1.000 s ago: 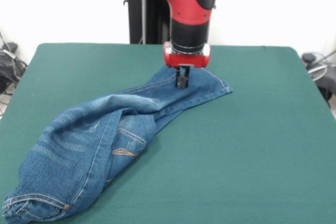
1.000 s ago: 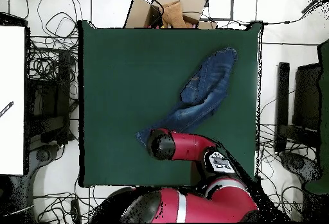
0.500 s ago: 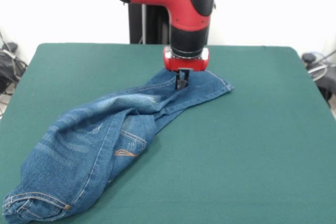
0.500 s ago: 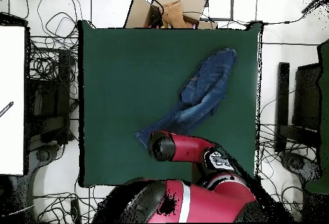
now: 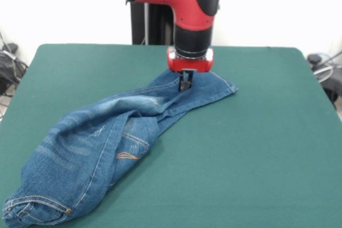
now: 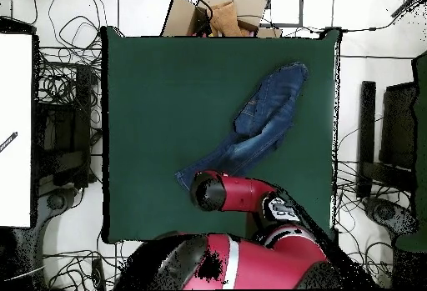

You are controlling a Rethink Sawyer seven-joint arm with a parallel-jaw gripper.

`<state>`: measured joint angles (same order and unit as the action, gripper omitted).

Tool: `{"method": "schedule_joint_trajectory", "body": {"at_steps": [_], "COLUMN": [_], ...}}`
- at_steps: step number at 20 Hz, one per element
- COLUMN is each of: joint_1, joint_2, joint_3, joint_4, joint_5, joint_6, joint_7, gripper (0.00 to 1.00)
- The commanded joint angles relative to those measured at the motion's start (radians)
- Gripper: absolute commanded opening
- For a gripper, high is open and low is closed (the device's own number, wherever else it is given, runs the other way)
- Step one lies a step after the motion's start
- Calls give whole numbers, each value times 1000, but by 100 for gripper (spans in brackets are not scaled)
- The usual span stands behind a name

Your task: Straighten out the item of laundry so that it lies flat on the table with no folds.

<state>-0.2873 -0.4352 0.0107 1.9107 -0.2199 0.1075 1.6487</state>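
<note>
A small pair of blue denim jeans lies crumpled and folded on the dark green table. The waistband with its brass button is at the front left edge, and one leg reaches back to the middle far side. My gripper comes straight down on that leg near its hem, its fingers together and pinching the cloth. In the overhead view the jeans lie diagonally on the table, and the arm hides the gripper and part of the leg.
Cables and equipment crowd the floor around the table. Cardboard boxes stand beyond the table's far edge in the overhead view. The robot's pedestal is behind the table.
The arm has shifted very slightly at the far end of the leg, and the cloth folds near the middle have moved a little. The waistband has stayed in place.
</note>
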Motion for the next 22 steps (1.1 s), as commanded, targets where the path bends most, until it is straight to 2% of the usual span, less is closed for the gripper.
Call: {"method": "schedule_joint_trajectory", "body": {"at_steps": [1,8,22], "joint_1": [52,126,153], "joint_2": [90,85,67], "joint_3": [38,19,27], "joint_4": [69,128,206], "joint_5": [0,46,151], "joint_6": [-100,-158,-187], "joint_7": [201,259,285], "gripper": [0,0,0]}}
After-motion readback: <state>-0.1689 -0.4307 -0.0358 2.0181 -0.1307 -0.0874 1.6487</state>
